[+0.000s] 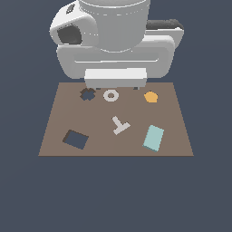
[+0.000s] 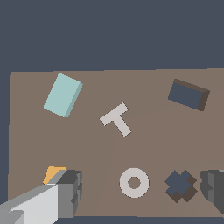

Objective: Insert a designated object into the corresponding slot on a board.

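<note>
Claw is hanging wide and empty over the far edge of the board, well apart from the teal block, which is lying flat and skewed on the exterior view's right. The main risk I am anticipating is a yaw mismatch — block and rectangular slot are angled differently, so an uncorrected placement could catch an edge and jam. Both that slot and the cross cut-out are sitting empty — nothing seated yet.

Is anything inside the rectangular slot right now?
Nothing: the rectangular slot shows only its dark navy floor in both views. The teal block lies apart on the board. Nothing covers the slot.
</note>
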`<state>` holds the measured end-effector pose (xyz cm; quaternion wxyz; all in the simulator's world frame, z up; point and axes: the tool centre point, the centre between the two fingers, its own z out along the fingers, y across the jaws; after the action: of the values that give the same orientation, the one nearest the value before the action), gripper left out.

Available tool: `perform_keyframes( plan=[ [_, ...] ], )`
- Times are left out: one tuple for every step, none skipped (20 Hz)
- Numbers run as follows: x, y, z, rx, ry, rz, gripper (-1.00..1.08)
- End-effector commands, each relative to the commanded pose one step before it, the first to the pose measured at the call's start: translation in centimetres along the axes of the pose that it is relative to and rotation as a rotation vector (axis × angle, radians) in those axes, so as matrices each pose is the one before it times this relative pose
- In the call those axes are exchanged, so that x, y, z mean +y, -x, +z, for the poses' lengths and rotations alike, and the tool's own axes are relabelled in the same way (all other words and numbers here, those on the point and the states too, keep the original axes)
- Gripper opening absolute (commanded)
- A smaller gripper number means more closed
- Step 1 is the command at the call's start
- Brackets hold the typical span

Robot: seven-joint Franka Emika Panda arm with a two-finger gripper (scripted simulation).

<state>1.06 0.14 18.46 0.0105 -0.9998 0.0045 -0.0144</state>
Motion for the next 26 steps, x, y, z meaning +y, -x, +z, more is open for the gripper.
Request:
perform_keyframes(
  plan=[
    [0.001, 0.000, 0.000, 0.00000, 0.00000, 0.00000, 1.00],
    [-0.038, -0.004, 0.012, 0.00000, 0.00000, 0.00000, 1.00],
    [-0.020, -0.015, 0.041, -0.00008, 0.00012, 0.00154, 1.00],
    [-0.064, -0.023, 0.067, -0.00011, 0.00014, 0.00206, 1.00],
    [-0.092, -0.033, 0.094, -0.00015, 0.00019, 0.00284, 1.00],
    [-0.123, -0.042, 0.120, -0.00019, 0.00024, 0.00357, 1.00],
    [-0.146, -0.052, 0.148, -0.00024, 0.00030, 0.00446, 1.00],
    [-0.173, -0.062, 0.175, -0.00028, 0.00036, 0.00528, 1.00],
    [-0.202, -0.071, 0.202, -0.00032, 0.00041, 0.00608, 1.00],
    [-0.227, -0.082, 0.230, -0.00037, 0.00047, 0.00695, 1.00],
    [-0.257, -0.092, 0.258, -0.00042, 0.00053, 0.00775, 1.00],
    [-0.283, -0.102, 0.287, -0.00046, 0.00059, 0.00865, 1.00],
    [-0.314, -0.113, 0.316, -0.00051, 0.00065, 0.00948, 1.00],
    [-0.341, -0.124, 0.345, -0.00056, 0.00072, 0.01039, 1.00],
    [-0.371, -0.136, 0.376, -0.00061, 0.00078, 0.01128, 1.00],
    [-0.402, -0.148, 0.407, -0.00066, 0.00085, 0.01221, 1.00],
    [-0.431, -0.161, 0.438, -0.00071, 0.00092, 0.01316, 1.00],
    [-0.459, -0.172, 0.466, -0.00076, 0.00098, 0.01400, 1.00],
    [-0.481, -0.182, 0.489, -0.00080, 0.00103, 0.01470, 1.00],
    [-0.500, -0.191, 0.509, -0.00083, 0.00107, 0.01529, 1.00],
    [-0.516, -0.199, 0.524, -0.00086, 0.00110, 0.01575, 1.00],
    [-0.527, -0.206, 0.537, -0.00089, 0.00113, 0.01615, 1.00],
    [-0.537, -0.212, 0.547, -0.00091, 0.00114, 0.01648, 1.00],
    [-0.544, -0.218, 0.555, -0.00093, 0.00115, 0.01674, 1.00],
    [-0.551, -0.222, 0.561, -0.00095, 0.00115, 0.01692, 1.00],
    [-0.549, -0.225, 0.560, -0.00096, 0.00114, 0.01692, 1.00]
  ],
)
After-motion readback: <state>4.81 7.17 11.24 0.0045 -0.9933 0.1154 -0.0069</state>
